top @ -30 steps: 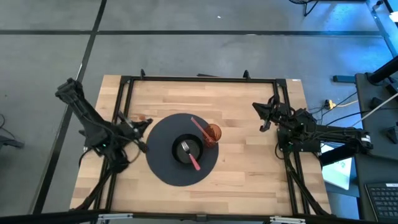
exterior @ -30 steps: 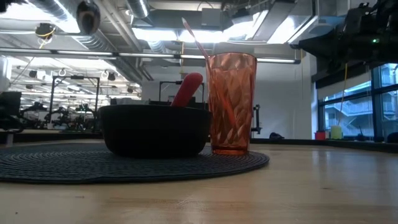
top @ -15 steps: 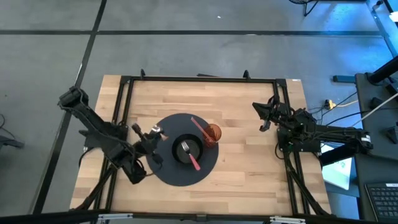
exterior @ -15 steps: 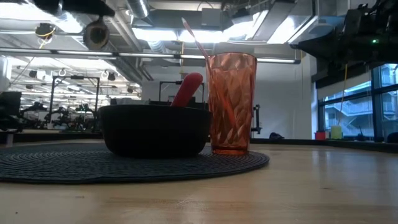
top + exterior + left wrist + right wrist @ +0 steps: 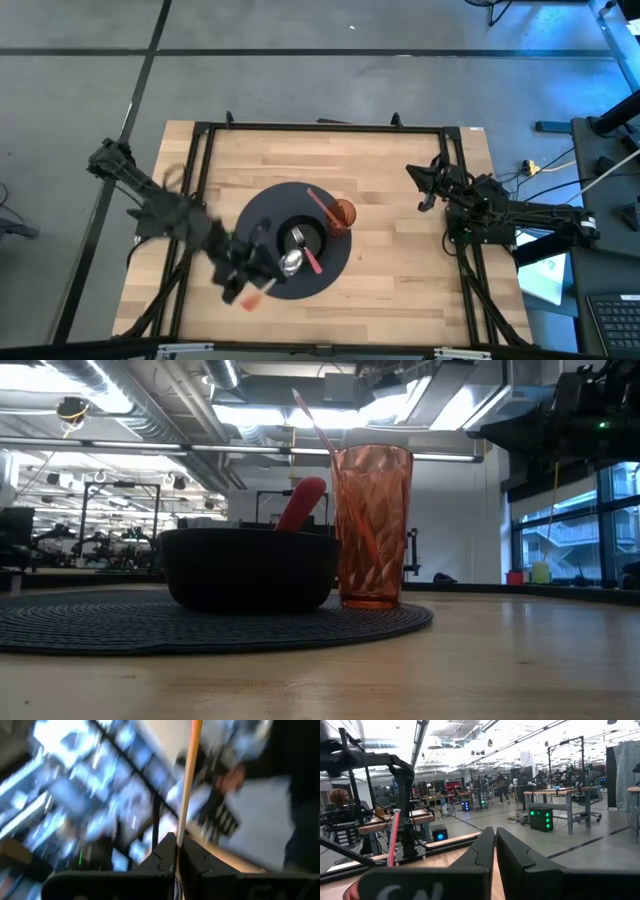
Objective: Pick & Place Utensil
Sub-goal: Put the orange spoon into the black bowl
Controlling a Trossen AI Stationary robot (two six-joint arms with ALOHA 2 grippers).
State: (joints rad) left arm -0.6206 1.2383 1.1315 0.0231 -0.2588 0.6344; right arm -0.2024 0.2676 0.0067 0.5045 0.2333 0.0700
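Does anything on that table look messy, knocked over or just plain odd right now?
Nothing is spilled or toppled. The cup stands upright beside the bowl on the round mat, a pink utensil leaning in it and a fork resting in the bowl. The only odd sight: the left gripper carries a spoon over the mat.

The left gripper (image 5: pixel 262 262) hangs over the mat (image 5: pixel 262 213); the bowl (image 5: pixel 303 240) sits just to its right on that mat; the cup (image 5: pixel 342 214) stands beyond the bowl, touching it.
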